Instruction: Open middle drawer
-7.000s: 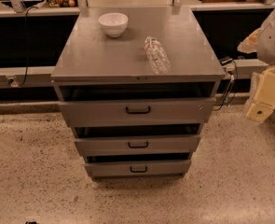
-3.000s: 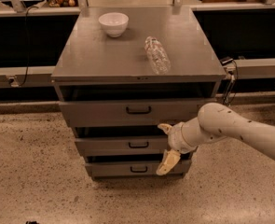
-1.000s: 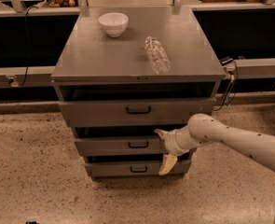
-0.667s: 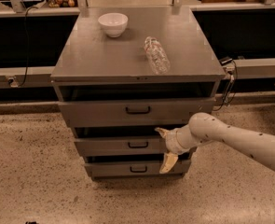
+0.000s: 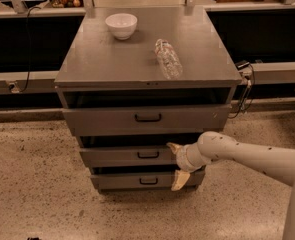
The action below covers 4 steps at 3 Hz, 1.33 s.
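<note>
The middle drawer (image 5: 122, 156) is a grey metal drawer with a small black pull handle (image 5: 148, 155) at its centre. It sits between the tall top drawer (image 5: 102, 120) and the narrow bottom drawer (image 5: 122, 181). My gripper (image 5: 177, 164) is open in front of the right part of the middle drawer's front, just right of the handle. One cream fingertip (image 5: 173, 147) is at the drawer's upper edge. The other fingertip (image 5: 180, 181) hangs down over the bottom drawer. The white arm (image 5: 247, 156) reaches in from the right.
The grey cabinet top (image 5: 112, 59) holds a white bowl (image 5: 121, 25) at the back left and a clear plastic bottle (image 5: 168, 59) lying at the right. Dark counters run behind. A cable (image 5: 244, 91) hangs at the cabinet's right. Speckled floor (image 5: 37, 194) lies in front.
The arm came in from the right and brought the gripper to the middle drawer's front. Over the last second it has barely moved. The drawers look unchanged.
</note>
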### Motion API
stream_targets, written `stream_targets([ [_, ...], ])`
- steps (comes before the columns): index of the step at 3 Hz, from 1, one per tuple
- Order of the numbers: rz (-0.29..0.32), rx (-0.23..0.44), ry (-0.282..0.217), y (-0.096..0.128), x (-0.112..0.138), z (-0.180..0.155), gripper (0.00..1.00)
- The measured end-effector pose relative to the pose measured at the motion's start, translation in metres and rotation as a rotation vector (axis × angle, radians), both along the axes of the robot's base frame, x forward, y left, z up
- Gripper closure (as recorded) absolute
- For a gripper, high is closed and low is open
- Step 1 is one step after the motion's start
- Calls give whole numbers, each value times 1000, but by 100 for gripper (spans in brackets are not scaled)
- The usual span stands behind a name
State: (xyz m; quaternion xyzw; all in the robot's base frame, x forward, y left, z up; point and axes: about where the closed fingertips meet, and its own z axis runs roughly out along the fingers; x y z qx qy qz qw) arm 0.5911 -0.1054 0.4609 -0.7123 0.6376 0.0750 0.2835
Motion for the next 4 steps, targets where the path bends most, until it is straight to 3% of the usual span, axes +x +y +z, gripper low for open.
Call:
stream_targets([
  [1,-19,-5,-46,-6,10,-20,0],
  [4,-38,-37,-29,-6,29,-36,0],
])
